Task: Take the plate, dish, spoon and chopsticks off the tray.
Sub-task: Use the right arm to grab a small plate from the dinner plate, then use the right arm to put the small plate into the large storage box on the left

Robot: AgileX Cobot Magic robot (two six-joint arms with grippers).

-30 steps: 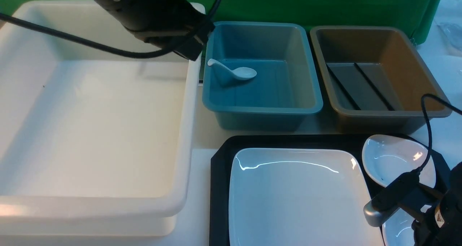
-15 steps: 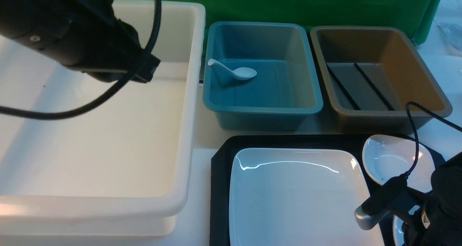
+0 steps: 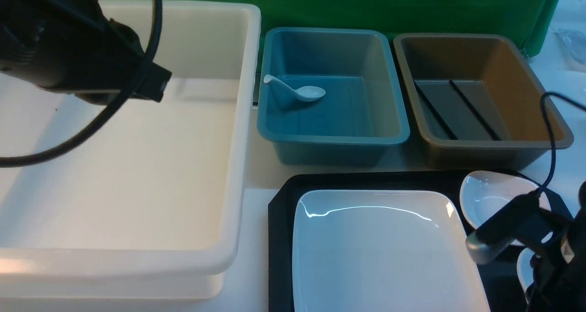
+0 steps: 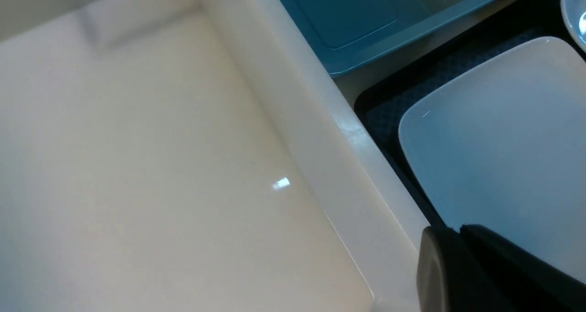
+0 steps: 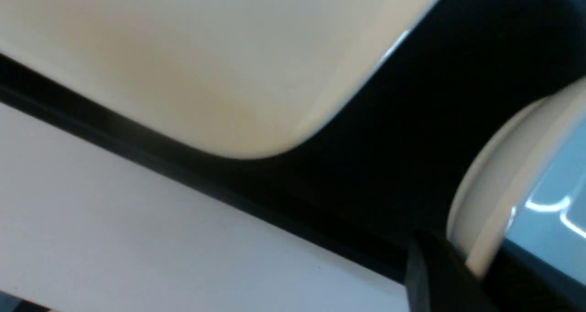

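Observation:
The large white plate [image 3: 380, 248] lies on the black tray [image 3: 279, 211]. One small white dish [image 3: 492, 195] rests at the tray's far right corner, and a second dish [image 3: 525, 267] shows beside my right arm. In the right wrist view my right gripper [image 5: 474, 268] is shut on that dish's rim [image 5: 485, 188]. The spoon [image 3: 297, 92] lies in the blue tub, the chopsticks [image 3: 455, 108] in the brown tub. My left gripper [image 4: 459, 232] is shut and empty, hanging high over the inside of the white tub.
A big white tub [image 3: 137, 165] fills the left side, with my left arm [image 3: 78, 51] above its far part. The blue tub [image 3: 389, 133] and the brown tub [image 3: 545, 138] stand behind the tray. A green cloth hangs at the back.
My left arm has swung left from the blue tub's corner to above the white tub. My right gripper has closed on the dish's rim and its arm has shifted slightly.

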